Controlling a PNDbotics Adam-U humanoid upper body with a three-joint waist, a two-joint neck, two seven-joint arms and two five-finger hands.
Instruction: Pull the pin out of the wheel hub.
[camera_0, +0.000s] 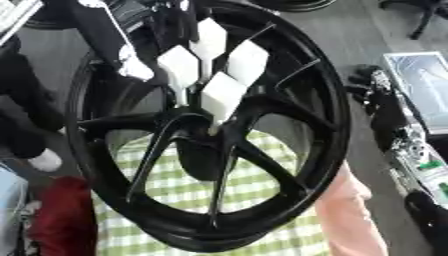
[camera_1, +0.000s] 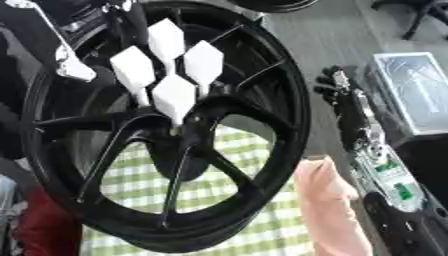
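Left eye view: white-tipped fingers (camera_0: 223, 95) at the wheel's upper-left rim.

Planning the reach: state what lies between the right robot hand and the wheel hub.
The wheel's black rim and spokes, then grey floor; the right eye view shows it.

Grey, smooth floor (camera_0: 350, 35) across the upper right, evenly lit, with the dark legs of what may be a wheeled office chair (camera_1: 418, 14) at the top right corner. Below, a green-and-white checked cloth (camera_1: 262, 220) spread over the work surface, a pale pink cloth (camera_1: 328, 210) lying along its right edge and a red fabric bundle (camera_0: 61, 220) at the lower left. At the right edge, a shallow grey-rimmed tray or panel (camera_1: 416, 92) with a glossy, reflective face.
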